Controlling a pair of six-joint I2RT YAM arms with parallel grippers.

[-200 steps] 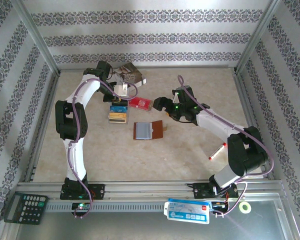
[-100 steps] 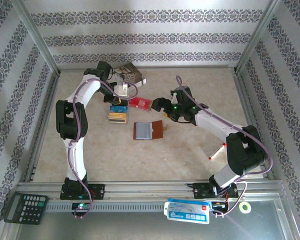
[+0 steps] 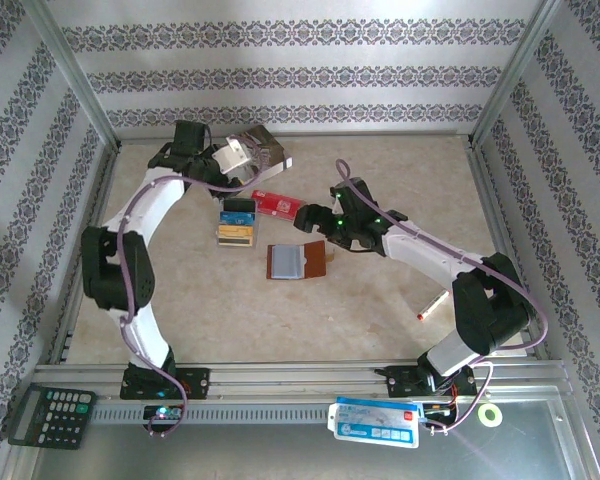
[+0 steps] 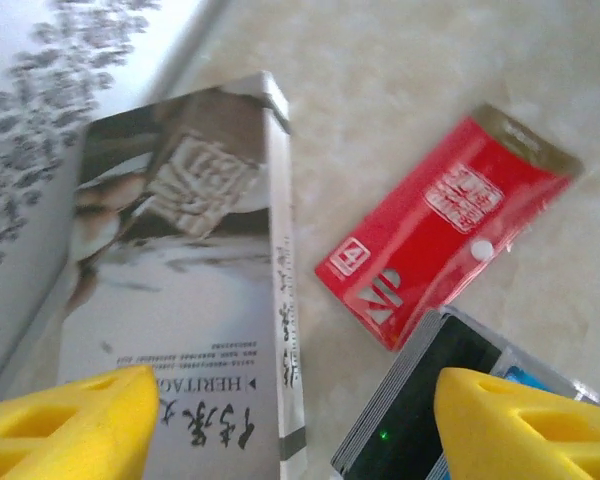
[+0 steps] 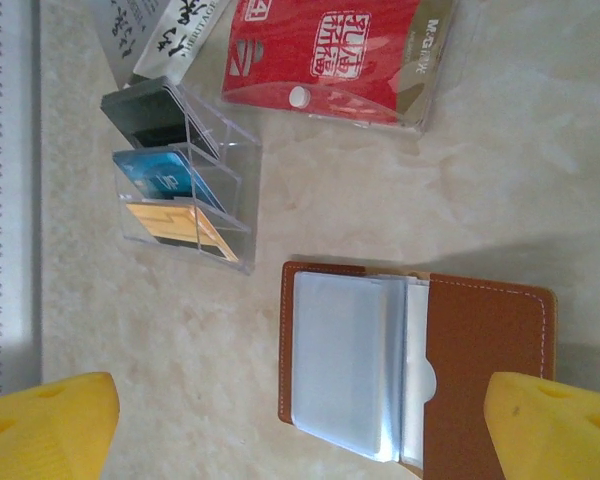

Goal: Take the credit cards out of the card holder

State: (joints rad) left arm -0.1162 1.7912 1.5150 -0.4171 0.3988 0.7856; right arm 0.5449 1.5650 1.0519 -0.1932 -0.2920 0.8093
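The brown leather card holder (image 3: 298, 261) (image 5: 480, 360) lies open on the table, its grey-blue sleeves (image 5: 345, 360) facing up. Three credit cards stand in a clear rack (image 3: 237, 222) (image 5: 242, 160): a dark one (image 5: 158, 115) (image 4: 450, 395), a blue one (image 5: 165, 175) and a tan one (image 5: 175, 225). My left gripper (image 3: 240, 158) (image 4: 298, 425) is open above the gap between the rack and the booklet, holding nothing. My right gripper (image 3: 315, 222) (image 5: 300, 430) is open, hovering just behind and above the card holder.
A white-grey booklet (image 3: 262, 150) (image 4: 180, 300) lies at the back left by the wall. A red packet (image 3: 277, 204) (image 4: 445, 225) (image 5: 330, 60) lies beside the rack. A red-and-white pen (image 3: 434, 302) lies to the right. A calculator (image 3: 50, 415) sits off the table's front left.
My left gripper has opened, leaving the dark card in the rack, and pulled back toward the booklet; its elbow swung left. My right gripper edged left toward the card holder.
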